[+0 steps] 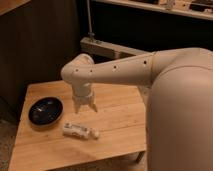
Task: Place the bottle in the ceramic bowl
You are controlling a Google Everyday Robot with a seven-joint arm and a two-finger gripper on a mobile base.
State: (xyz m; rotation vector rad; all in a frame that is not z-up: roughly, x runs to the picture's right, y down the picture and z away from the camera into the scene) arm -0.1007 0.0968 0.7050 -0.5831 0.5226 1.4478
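The gripper (85,107) is seen hanging above the wooden table (125,117), pointed downward, with its 2 fingers spread apart and nothing held between them. The bottle (80,131) is found lying on its side on the table, just in front of the gripper and lower than it, and is not touched. The ceramic bowl (45,111) is set near the bottle, toward the left side of the view, apart from it, and nothing is seen inside it.

Several failures can be expected from here. Because the bottle is round and lies flat, it is likely to be rolled away if 1 finger is brought against it before the other. The front edge of the table lies near it, so a push in that direction could send it off. If the fingers are not turned across the slim body, the bottle cannot be enclosed at all. If it is gripped near 1 end, it may be tilted or slipped out of the smooth grip during the lift. The bottle appears about as long as the bowl is wide, so an off-centre release could leave 1 end propped on the rim. The bowl itself could be shoved sideways if the bottle is carried too low.
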